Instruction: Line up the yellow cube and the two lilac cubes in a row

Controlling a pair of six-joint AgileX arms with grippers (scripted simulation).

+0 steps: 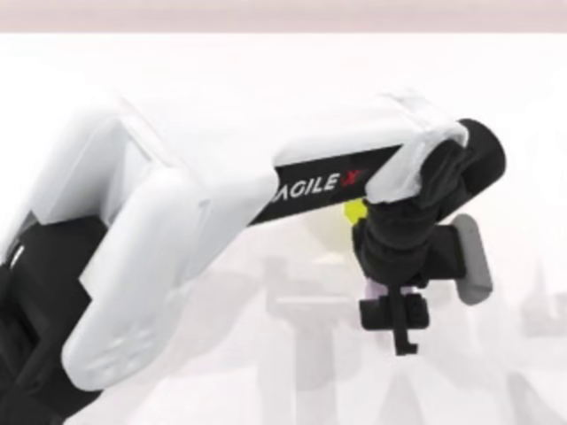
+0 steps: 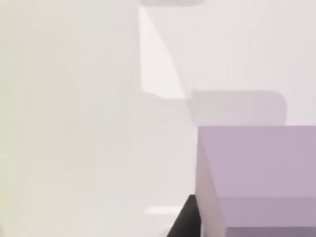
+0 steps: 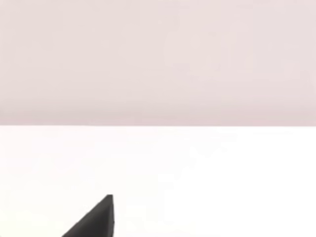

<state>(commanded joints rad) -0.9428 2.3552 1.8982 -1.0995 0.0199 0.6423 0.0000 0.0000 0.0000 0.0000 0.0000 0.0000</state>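
Between the left tool's [image 1: 394,312] fingers sits a lilac cube [image 2: 256,177].

White table [image 1: 266,80] lies behind the large arm in the top view, bright and washed out. A pale pinkish wall band [image 1: 283,13] runs along twelve o'clock. Soft grey shadows [image 1: 310,319] pool toward six o'clock. In the right wrist view, the same pinkish wall [image 3: 158,59] sits above white tabletop [image 3: 207,177].

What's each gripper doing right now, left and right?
Left gripper: over the table's middle, at a lilac cube; whether it grips cannot be told.
Right gripper: not in the top view; state cannot be told.
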